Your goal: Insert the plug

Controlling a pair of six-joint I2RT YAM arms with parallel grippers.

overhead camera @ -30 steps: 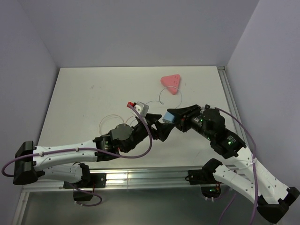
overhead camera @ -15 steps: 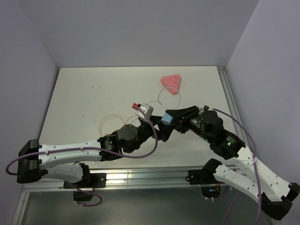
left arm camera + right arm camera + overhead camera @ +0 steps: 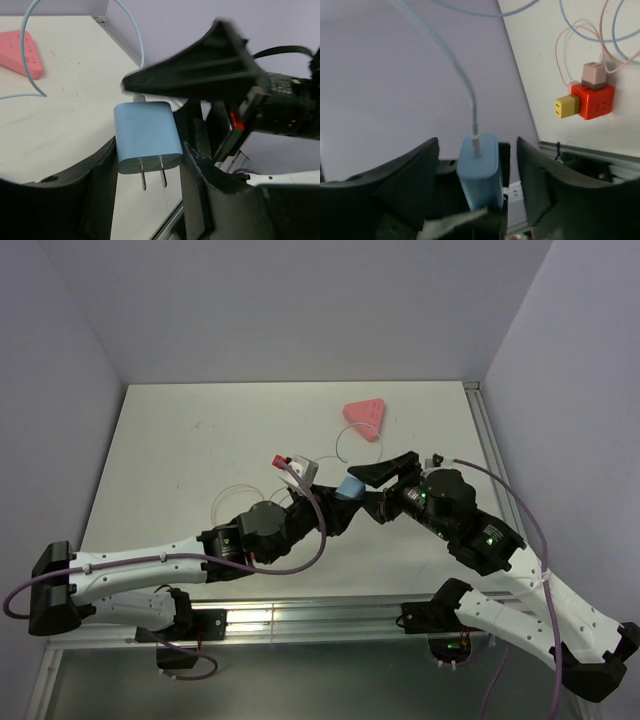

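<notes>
two bare metal prongs (image 3: 143,180) and a thin cable (image 3: 470,100) are the delicate ends of the plug (image 3: 147,135). it looks light, rigid and smooth-sided, so its flat sides are the place to pinch. it hangs above the table (image 3: 180,440), well apart from the pink socket strip (image 3: 365,420). the left gripper (image 3: 148,152) appears clamped on those sides; the right gripper (image 3: 477,145) has its fingers spread, a gap either side.

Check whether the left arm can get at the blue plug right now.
Probably yes: the plug sits between the left gripper's fingers, seemingly touching both sides. The right gripper flanks it with gaps and does not block.
</notes>
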